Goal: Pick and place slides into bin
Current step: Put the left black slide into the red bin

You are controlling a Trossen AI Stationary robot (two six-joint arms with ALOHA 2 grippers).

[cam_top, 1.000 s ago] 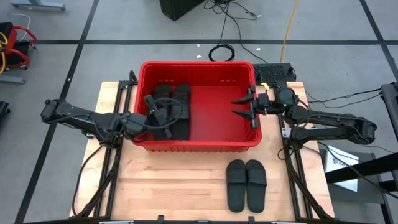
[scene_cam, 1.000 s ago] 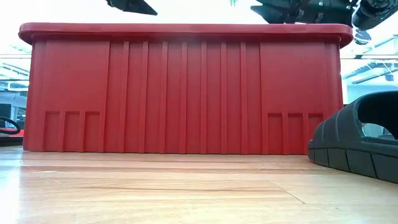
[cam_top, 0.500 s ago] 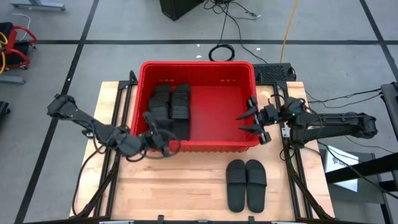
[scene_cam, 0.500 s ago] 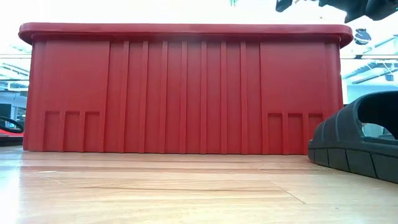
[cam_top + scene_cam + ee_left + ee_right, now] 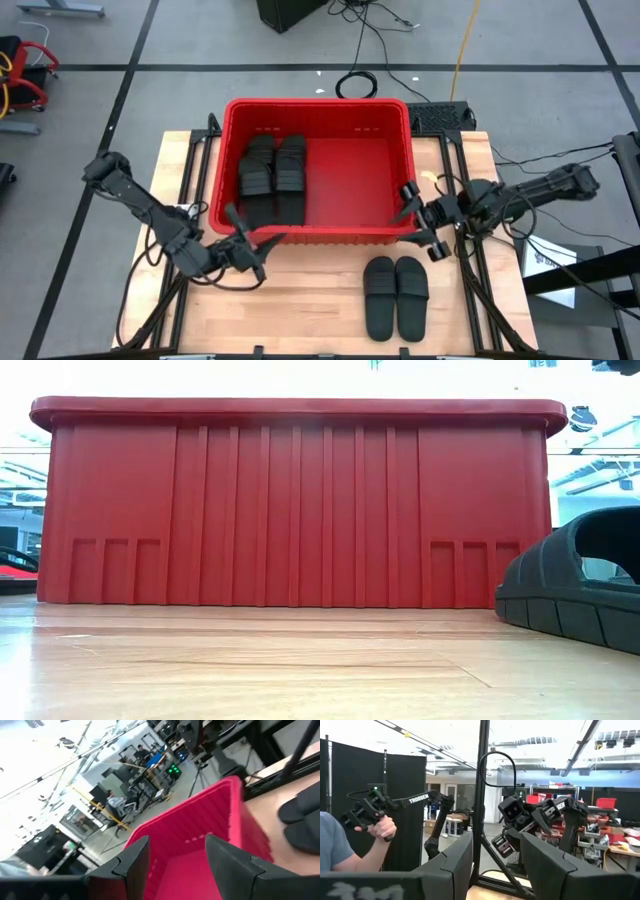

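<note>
Moved: both end effectors have pulled back out of the bin since the earlier frames, and now sit at its near wall.
Left end effector (image 5: 243, 243): released, fingers spread, nothing between them; outside the bin's near left corner, over the bench (image 5: 300, 300).
Right end effector (image 5: 418, 217): released, fingers spread, empty; at the bin's near right corner, just beside the rim.
Bin (image 5: 325, 107): red tub at the bench's far middle.
Slides in bin (image 5: 272, 178): black slides lying against the left wall; exact count hard to tell.
Slides on bench (image 5: 396, 296): two, side by side and touching, long axes running 12 to 6 o'clock.
Key relation: this pair lies at about 6 to 7 o'clock from the right end effector, near it; from the left end effector it lies at about 4 o'clock, well apart.
Judgement: the right arm is the nearer one for the next pick.
Low view: one slide's toe (image 5: 575, 590) rests on the bench, right of the bin wall.
</note>
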